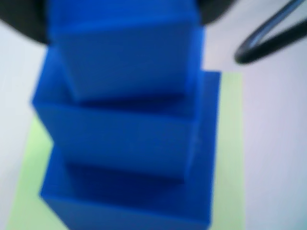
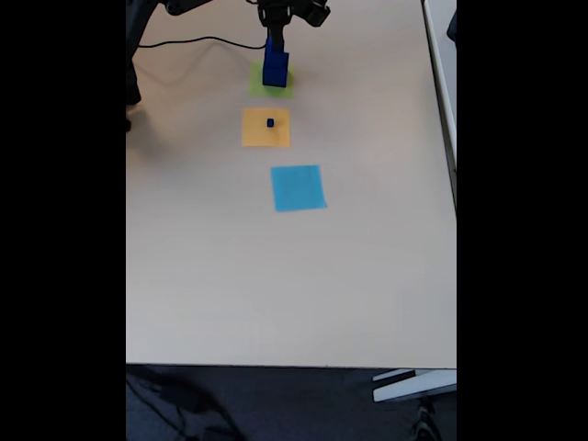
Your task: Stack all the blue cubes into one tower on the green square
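Note:
Three blue cubes (image 1: 127, 129) stand stacked in a stepped tower, largest at the bottom, on the green square (image 1: 230, 143); the wrist view is blurred and very close. In the fixed view the tower (image 2: 275, 66) stands on the green square (image 2: 272, 84) at the table's far end. My gripper (image 2: 276, 39) hangs straight over it, at the top cube (image 1: 124, 52). Dark gripper parts flank that cube in the wrist view, but I cannot make out whether the fingers press on it. A tiny blue cube (image 2: 270, 122) sits alone on the orange square (image 2: 265, 129).
A light blue paper square (image 2: 298, 187) lies nearer the middle of the beige table (image 2: 276, 276). A black cable (image 2: 193, 41) runs along the far left, and a cable loop (image 1: 268, 33) shows in the wrist view. The table edge is at the right.

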Robot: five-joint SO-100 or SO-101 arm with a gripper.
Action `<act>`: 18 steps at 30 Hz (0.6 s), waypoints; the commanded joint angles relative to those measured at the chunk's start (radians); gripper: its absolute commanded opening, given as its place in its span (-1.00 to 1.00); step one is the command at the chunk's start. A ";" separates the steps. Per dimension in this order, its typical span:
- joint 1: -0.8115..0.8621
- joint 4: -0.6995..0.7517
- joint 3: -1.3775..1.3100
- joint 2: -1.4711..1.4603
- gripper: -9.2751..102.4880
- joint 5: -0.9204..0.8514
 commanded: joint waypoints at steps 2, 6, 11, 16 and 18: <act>0.000 0.008 -0.014 0.057 -0.64 0.023; 0.000 0.008 -0.014 0.057 -0.64 0.018; 0.002 0.008 -0.014 0.058 -0.64 0.014; 0.000 0.005 -0.014 0.055 -0.63 0.012; 0.000 0.005 -0.014 0.054 -0.62 0.009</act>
